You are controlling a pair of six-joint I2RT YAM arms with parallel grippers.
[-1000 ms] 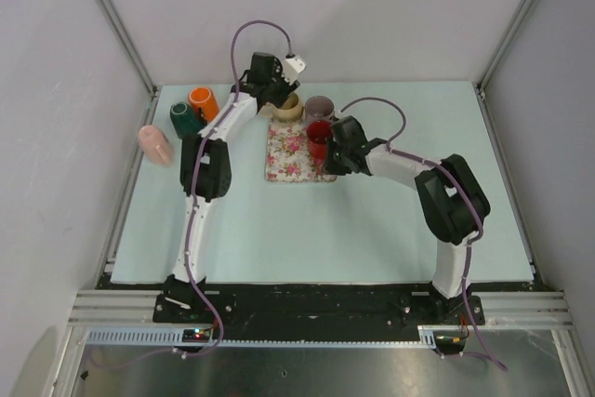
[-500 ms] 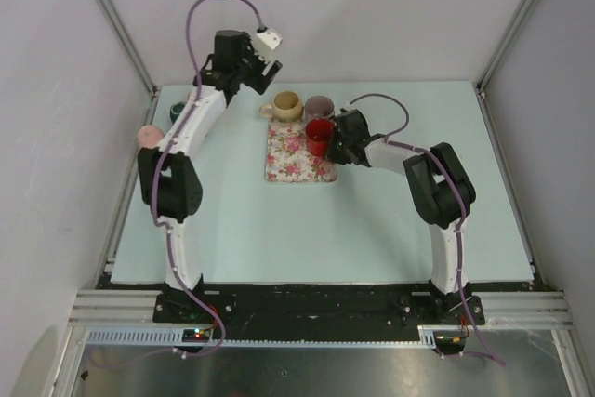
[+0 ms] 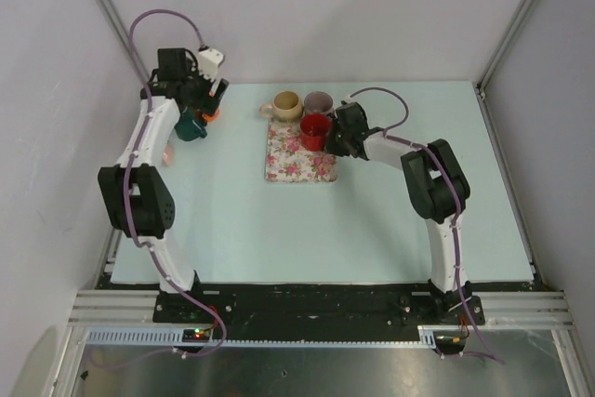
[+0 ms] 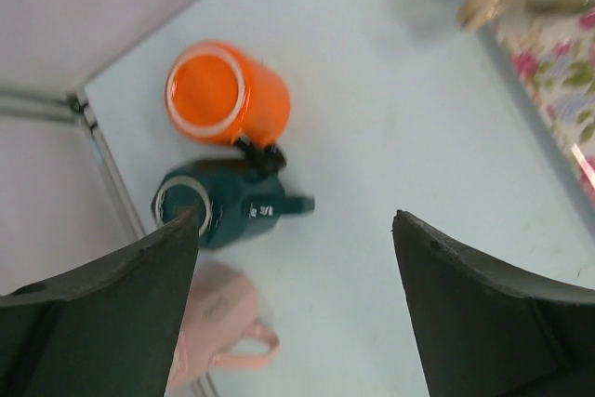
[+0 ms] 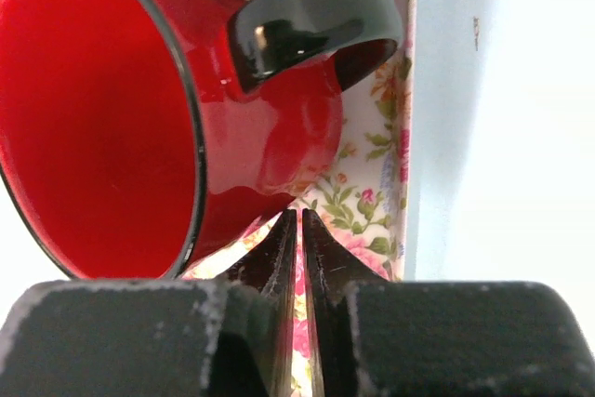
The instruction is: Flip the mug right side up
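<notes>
Three mugs sit at the far left. An orange mug and a dark green mug stand with their bases up. A pink mug lies on its side by the table's edge. My left gripper is open and empty, hovering above the table just right of the green mug. My right gripper is shut and empty, its tips low on the floral mat against the base of an upright red mug. In the top view the red mug stands on the mat's far edge.
A beige mug and a grey-brown mug stand upright behind the floral mat. The left frame post and side wall are close to the three mugs. The pink mug is mostly hidden by my left arm in the top view.
My left arm has swung left from over the beige mug to above the orange and green mugs. My right gripper has stayed beside the red mug, shifting slightly.
</notes>
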